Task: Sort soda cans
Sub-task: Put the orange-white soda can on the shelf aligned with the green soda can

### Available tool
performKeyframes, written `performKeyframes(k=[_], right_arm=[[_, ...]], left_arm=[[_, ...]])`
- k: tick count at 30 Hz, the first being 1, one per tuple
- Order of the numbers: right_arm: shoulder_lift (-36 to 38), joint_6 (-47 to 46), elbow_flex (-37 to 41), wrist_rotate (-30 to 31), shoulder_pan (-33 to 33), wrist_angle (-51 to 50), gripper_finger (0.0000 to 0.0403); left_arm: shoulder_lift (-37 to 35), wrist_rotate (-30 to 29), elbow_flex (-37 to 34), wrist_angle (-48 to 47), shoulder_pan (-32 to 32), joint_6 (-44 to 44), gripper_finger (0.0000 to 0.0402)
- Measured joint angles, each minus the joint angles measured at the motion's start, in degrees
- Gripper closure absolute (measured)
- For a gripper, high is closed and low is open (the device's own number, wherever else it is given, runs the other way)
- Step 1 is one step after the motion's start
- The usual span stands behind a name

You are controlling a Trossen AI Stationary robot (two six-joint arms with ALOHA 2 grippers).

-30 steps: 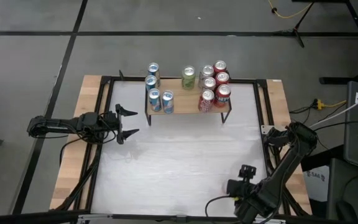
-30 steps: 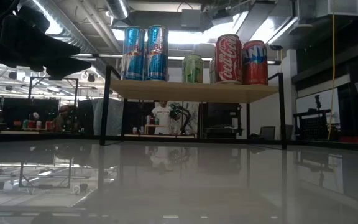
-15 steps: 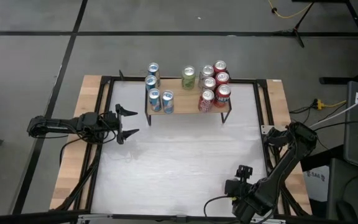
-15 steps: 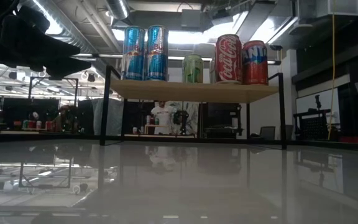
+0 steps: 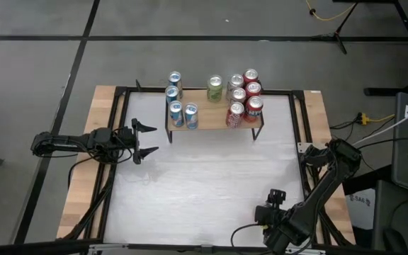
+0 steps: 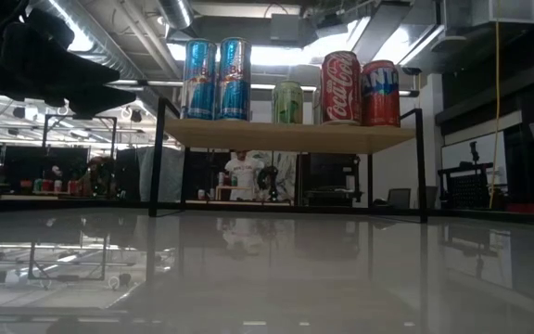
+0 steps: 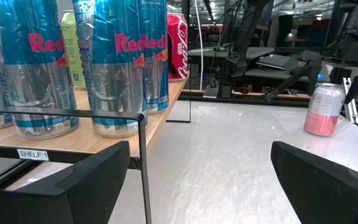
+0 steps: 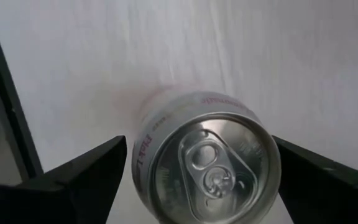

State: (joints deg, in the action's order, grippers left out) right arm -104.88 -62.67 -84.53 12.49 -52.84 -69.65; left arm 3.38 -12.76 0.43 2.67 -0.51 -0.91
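Red Bull cans and a Coca-Cola can stand on "SHELF 1". Right gripper hangs spread wide above a pale can, gripping nothing; left gripper waits open left of the shelf.

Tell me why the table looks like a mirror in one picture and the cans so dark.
Low view: bright ceiling lights behind backlight the red and blue cans on the wooden shelf, and the glossy white table reflects them. High view: the same table is evenly lit, matte, with no glare.

A shelf at the table's far edge carries the soda cans; 1 can stands near-right.
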Motion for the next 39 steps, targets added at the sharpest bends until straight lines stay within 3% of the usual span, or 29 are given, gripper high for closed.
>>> performKeyframes(k=[9,17,22,39], right_arm=[[0.0,-0.01,0.0,-0.01,-0.02,-0.23,0.0042],[0.02,-0.02,-0.09,0.62,0.17,-0.32,0.0119],[0.04,1.09,-0.59,-0.22,2.77,0.56,0.0125],[-0.07,40.35,-16.97,-4.27,25.11,3.47,0.0119]], left_arm=[[0.0,-0.02,0.0,0.0,0.01,0.0,0.0015],[-0.01,-0.02,0.0,-0.01,0.0,0.0,0.0015],[0.0,0.0,0.0,-0.02,0.0,0.0,0.0015],[-0.01,0.0,0.02,0.0,0.0,-0.01,0.0015]])
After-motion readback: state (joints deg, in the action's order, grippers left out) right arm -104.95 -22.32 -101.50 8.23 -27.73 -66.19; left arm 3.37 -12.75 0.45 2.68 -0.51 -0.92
